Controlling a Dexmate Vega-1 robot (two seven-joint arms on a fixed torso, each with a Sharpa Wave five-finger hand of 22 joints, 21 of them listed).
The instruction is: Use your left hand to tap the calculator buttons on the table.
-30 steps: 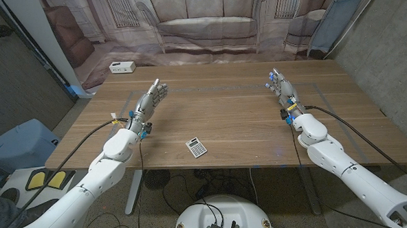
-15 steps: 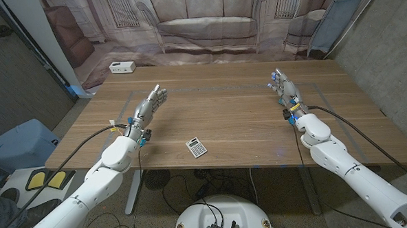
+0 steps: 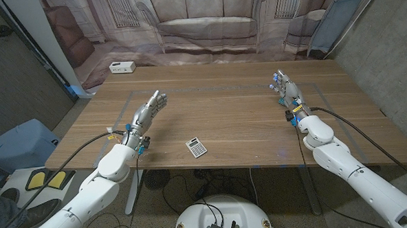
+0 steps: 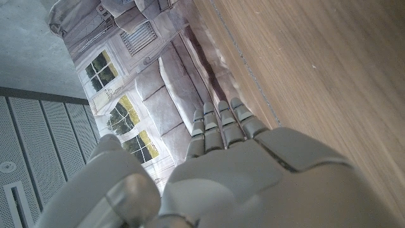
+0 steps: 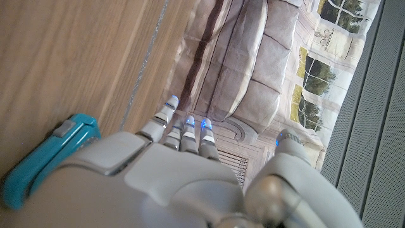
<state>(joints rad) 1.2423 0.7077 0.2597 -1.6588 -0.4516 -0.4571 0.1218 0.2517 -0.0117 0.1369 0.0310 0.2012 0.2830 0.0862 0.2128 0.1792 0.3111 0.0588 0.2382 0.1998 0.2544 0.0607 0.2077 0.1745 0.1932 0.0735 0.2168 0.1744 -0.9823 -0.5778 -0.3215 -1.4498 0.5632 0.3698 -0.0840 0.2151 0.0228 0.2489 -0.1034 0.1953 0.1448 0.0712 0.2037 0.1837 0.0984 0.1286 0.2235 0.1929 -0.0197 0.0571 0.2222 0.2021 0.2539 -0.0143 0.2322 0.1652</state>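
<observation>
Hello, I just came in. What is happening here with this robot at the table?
A two-armed robot stands at a wooden table and is meant to tap a small calculator with its left hand. That hand is open, holds nothing, and is apart from the calculator, which lies untouched near the table's front edge. The right hand waits at the other side, also holding nothing.

Robot lab/test bay: wooden counter (image 3: pixel 231 126) w/ printed living-room backdrop (image 3: pixel 206 24) hung behind, bare concrete walls (image 3: pixel 387 58), cables (image 3: pixel 172 191) on floor.
</observation>
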